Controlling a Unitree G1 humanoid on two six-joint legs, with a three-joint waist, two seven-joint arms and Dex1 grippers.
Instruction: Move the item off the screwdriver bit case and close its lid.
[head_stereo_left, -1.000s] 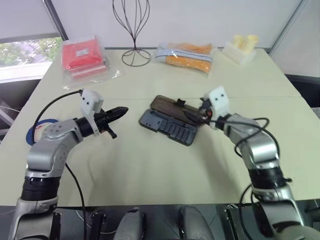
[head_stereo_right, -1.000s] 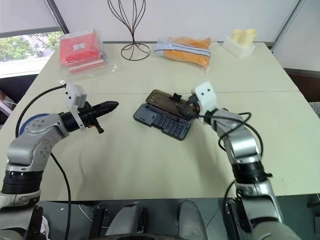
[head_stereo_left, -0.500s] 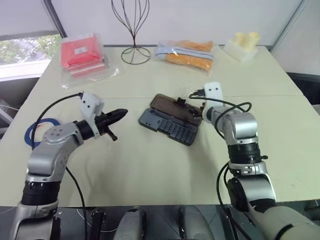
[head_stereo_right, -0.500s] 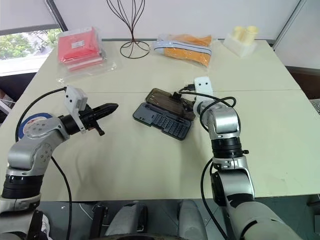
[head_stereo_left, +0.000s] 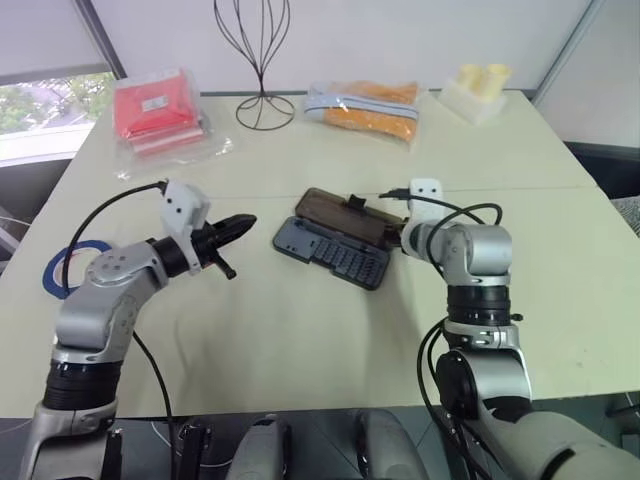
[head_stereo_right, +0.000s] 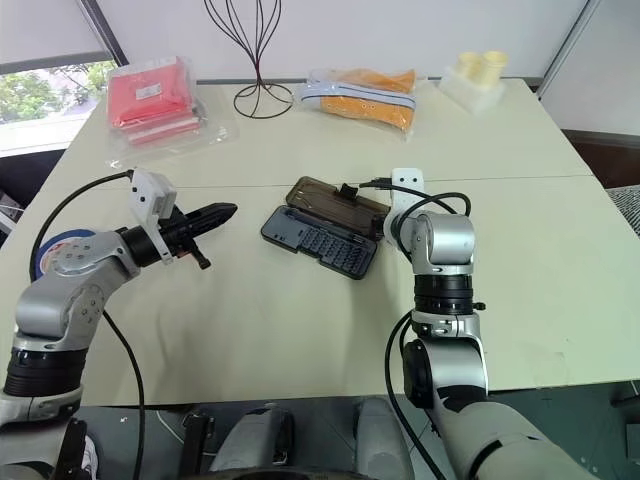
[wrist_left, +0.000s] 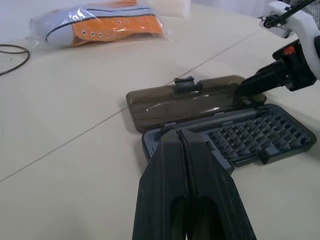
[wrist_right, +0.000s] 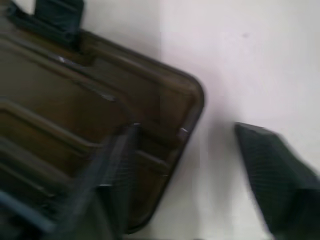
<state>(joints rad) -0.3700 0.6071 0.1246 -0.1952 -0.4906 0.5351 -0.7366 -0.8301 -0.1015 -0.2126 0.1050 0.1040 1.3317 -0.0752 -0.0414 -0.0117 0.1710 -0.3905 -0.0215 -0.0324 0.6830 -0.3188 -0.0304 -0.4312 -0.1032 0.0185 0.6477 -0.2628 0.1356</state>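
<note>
Since the screwdriver bit case lies open mid-desk, light, rigid and glossy, the lid should swing by its far latch edge. Left jaws are clenched empty; right jaws straddle the lid's corner, parted, not gripping.

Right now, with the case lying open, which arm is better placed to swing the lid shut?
The right. Its gripper is already at the end of the lid of the screwdriver bit case, straddling that edge. The left gripper hovers apart from the case, its fingers shut.
</note>
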